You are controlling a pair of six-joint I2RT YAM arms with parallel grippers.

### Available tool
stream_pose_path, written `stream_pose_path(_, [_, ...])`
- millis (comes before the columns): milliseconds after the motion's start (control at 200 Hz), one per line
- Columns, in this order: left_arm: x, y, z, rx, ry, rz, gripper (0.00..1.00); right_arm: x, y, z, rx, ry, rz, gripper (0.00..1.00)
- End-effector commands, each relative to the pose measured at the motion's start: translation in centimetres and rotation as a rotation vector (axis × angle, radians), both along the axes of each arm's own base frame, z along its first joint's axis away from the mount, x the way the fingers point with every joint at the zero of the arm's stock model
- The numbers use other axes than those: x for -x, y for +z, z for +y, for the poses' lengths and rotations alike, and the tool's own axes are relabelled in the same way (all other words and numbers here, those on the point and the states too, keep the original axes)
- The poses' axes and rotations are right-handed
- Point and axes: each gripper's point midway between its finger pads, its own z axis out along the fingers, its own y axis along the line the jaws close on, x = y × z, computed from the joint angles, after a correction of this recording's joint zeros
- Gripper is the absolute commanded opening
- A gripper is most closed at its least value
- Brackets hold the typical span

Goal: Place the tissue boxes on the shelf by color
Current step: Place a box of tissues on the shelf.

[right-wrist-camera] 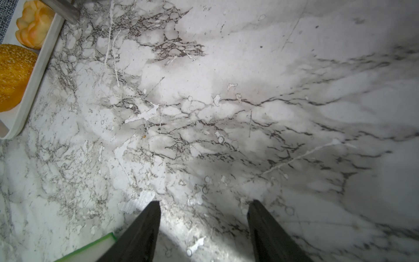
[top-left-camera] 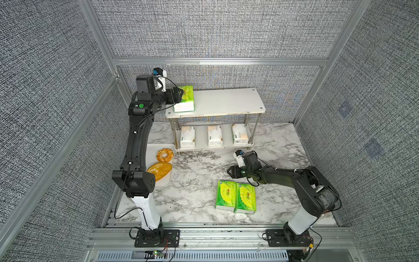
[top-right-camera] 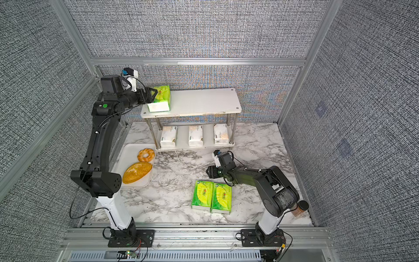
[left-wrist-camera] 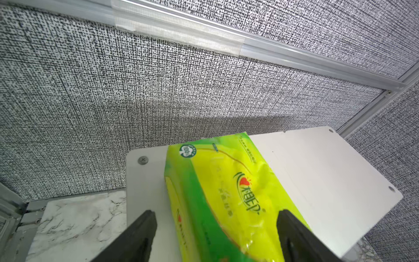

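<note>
1 tier per color: leaving the green tissue box atop the shelf with left gripper spread around it and right gripper apart, empty.

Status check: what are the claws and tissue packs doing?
Left gripper open around green pack on shelf. Right gripper open, empty. Two green packs on table. Nothing blocking.
</note>
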Motion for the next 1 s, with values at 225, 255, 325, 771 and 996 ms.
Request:
stream_pose_path(225, [5.5, 1.4, -1.4, -0.003, 0.038, -0.046, 0.89, -1.6, 2.1, 0.5, 0.007, 0.009, -0.059, 0.67])
stream_pose_path(255, [6.3, 1.2, -1.5, -0.011, 0.05, -0.044, 0.89, -1.6, 2.2, 0.4, 0.007, 0.007, -0.063, 0.67])
stream_pose_path(325, [8.2, 0.3, -1.8, -0.017, 0.078, -0.034, 0.89, -1.9, 2.4, 0.3, 0.003, 0.003, -0.067, 0.67])
stream_pose_path(771, [17.9, -12.9, -6.1, -0.056, 0.032, 0.208, 0.89, -1.4, 3.9, -0.4, -0.005, 0.022, -0.076, 0.68])
stream_pose_path(996, [21.1, -22.1, -10.3, -0.118, -0.071, 0.425, 0.89, -1.0, 3.3, -1.4, 0.005, 0.01, -0.056, 0.68])
